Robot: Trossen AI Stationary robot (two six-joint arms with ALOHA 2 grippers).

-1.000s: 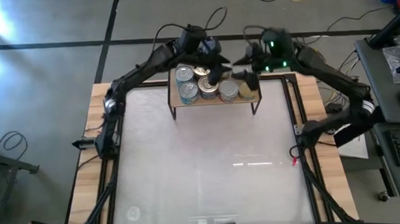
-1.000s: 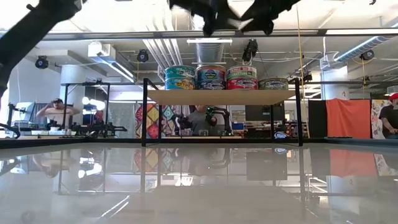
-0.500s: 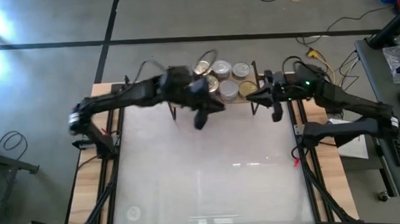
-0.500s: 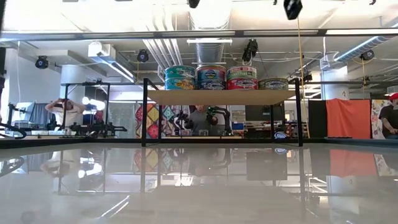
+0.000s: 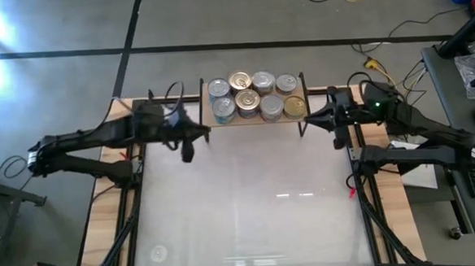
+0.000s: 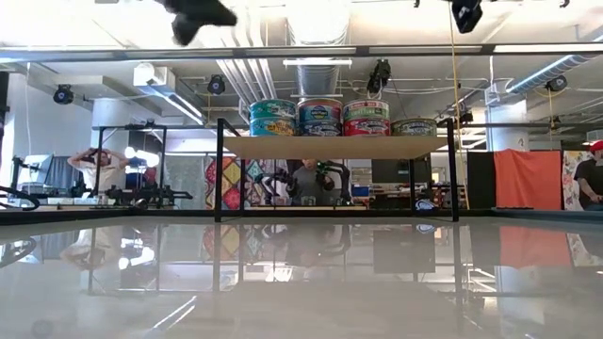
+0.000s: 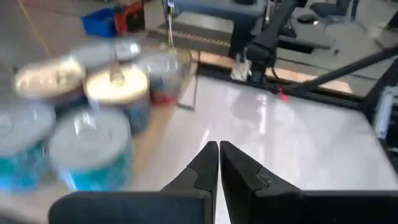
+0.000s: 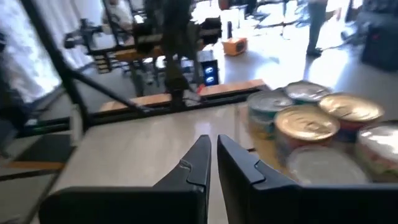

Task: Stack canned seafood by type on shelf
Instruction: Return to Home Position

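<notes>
Beside the shelf (image 6: 334, 148), left tool (image 7: 218, 149) and right tool (image 8: 213, 142) have withdrawn, seemingly closed.

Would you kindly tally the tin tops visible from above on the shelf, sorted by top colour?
Silver-topped tins: 5
Gold-topped tins: 3
Total: 8 tops showing; any tins stacked beneath them are not counted.
</notes>
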